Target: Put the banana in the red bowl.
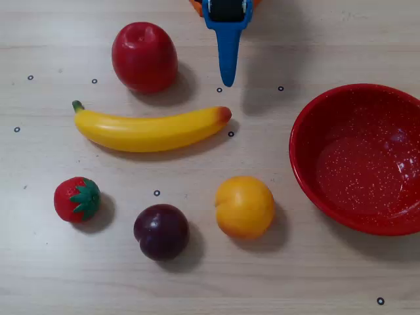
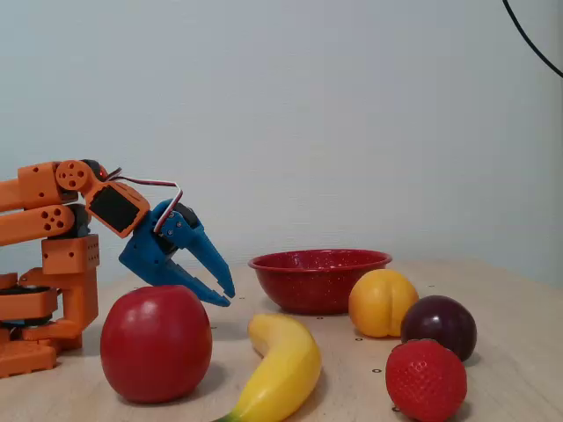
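Five toy fruits and one bowl sit on the pale wooden surface (image 1: 315,275). Biggest of all is the red bowl (image 1: 308,131), at the right side of the overhead view, and it is empty, with tiny white dots inside. It is wide and open at the top, so it looks like an easy place to drop something into. Next in size is the banana (image 1: 147,130). It lies flat on the surface near the middle of the overhead view, with its green stem to the left and its reddish end to the right, well apart from the bowl. It looks like shiny hard plastic, so I think it is light and stiff and will not squash, but it may be slippery. The best spot to take hold looks like the fat middle, with the fingers on the two long sides, so it does not tip or spin. The red apple (image 1: 144,56) sits just above the banana in the overhead view, close enough to get in the way on that side. The round yellow-orange fruit (image 1: 244,206), the dark plum (image 1: 161,231) and the little strawberry (image 1: 77,199) lie below the banana. The blue gripper (image 2: 227,294) is up off the surface in the fixed view, with its two fingers a little apart and nothing between them. In the overhead view its tip hangs near the banana's reddish end and does not touch it.
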You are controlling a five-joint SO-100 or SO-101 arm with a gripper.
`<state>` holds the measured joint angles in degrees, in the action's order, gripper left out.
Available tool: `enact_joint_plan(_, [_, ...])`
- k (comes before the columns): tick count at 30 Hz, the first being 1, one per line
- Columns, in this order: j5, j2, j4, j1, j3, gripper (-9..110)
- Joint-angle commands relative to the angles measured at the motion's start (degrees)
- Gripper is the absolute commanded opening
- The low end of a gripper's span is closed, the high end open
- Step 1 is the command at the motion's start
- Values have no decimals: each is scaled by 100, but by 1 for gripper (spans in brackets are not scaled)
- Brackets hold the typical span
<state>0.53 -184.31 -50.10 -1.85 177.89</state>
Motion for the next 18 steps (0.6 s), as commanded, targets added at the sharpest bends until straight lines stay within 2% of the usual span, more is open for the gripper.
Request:
enact_joint_plan(1, [53, -70, -35, 70, 79, 0])
enact_joint_plan(13, [-141, 26, 18, 44, 53, 0])
enact_joint_plan(18, [-325, 659, -9, 132, -580, 0])
